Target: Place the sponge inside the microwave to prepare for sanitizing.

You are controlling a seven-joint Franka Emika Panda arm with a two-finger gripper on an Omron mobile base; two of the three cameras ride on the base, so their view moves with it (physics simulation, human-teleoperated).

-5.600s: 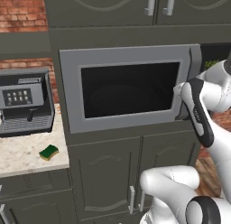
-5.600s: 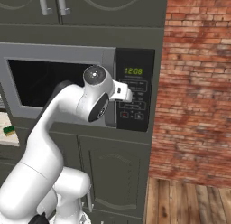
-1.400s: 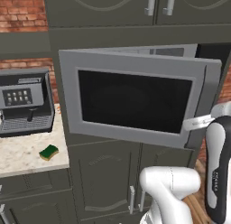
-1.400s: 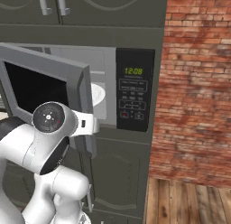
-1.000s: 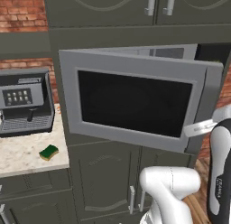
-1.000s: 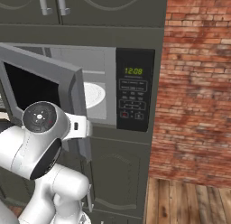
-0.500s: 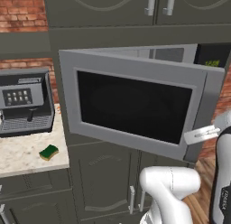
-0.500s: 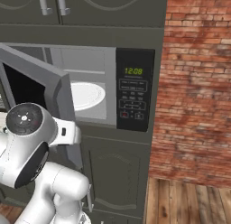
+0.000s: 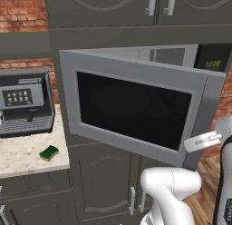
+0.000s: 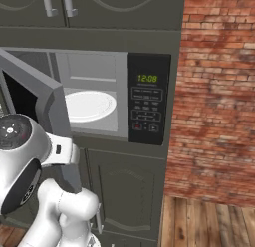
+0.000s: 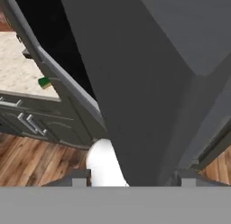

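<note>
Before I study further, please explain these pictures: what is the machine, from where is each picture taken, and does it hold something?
It is a white robot arm in a simulated kitchen. Two cameras ride on its base, left and right behind the arm; a third sits on its hand. The microwave door stands swung open, showing the white plate inside. The sponge lies on the counter near the coffee machine. The gripper is at the door's edge, with no object in it.
</note>
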